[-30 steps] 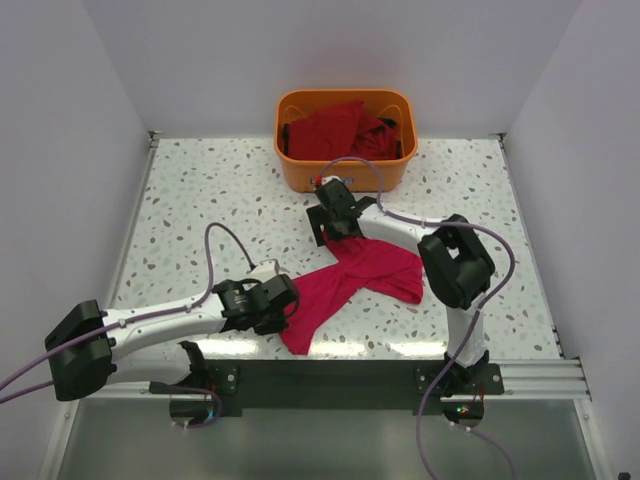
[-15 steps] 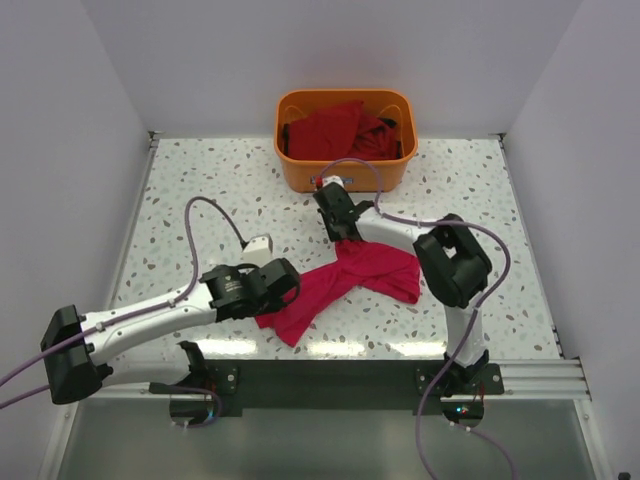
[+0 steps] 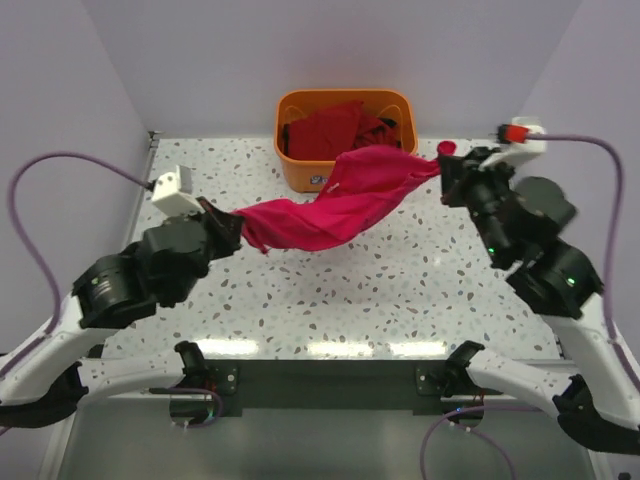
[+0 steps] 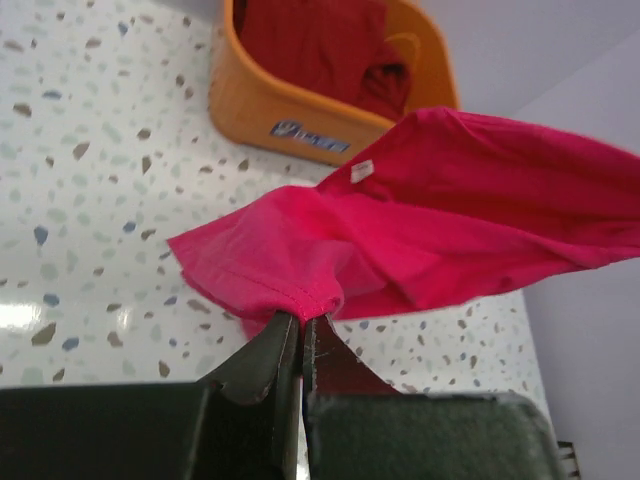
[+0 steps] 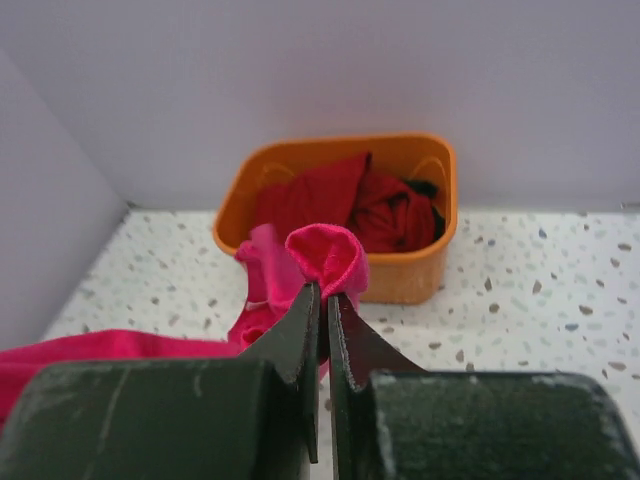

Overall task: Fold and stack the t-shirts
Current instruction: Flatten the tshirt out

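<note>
Bright pink t-shirt (image 3: 335, 205) hangs stretched between both end effectors, above worktop (image 3: 400, 290). Left end effector (image 4: 302, 322) clamped tight on one hem; right end effector (image 5: 323, 300) clamped on the opposite bunch. Probably lifted to spread it for folding. Darker t-shirts (image 3: 335, 125) wait in basket (image 3: 300, 172) beyond.

White links (image 3: 50, 342) and black joints (image 3: 150, 272) trail lilac cable (image 3: 90, 160), ending in the dark tapered left tool (image 4: 302, 320) and right tool (image 5: 323, 292).

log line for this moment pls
left gripper: shut on pink t-shirt | right gripper: shut on pink t-shirt | pink t-shirt: stretched between both, off table | orange basket: darker red t-shirts inside
</note>
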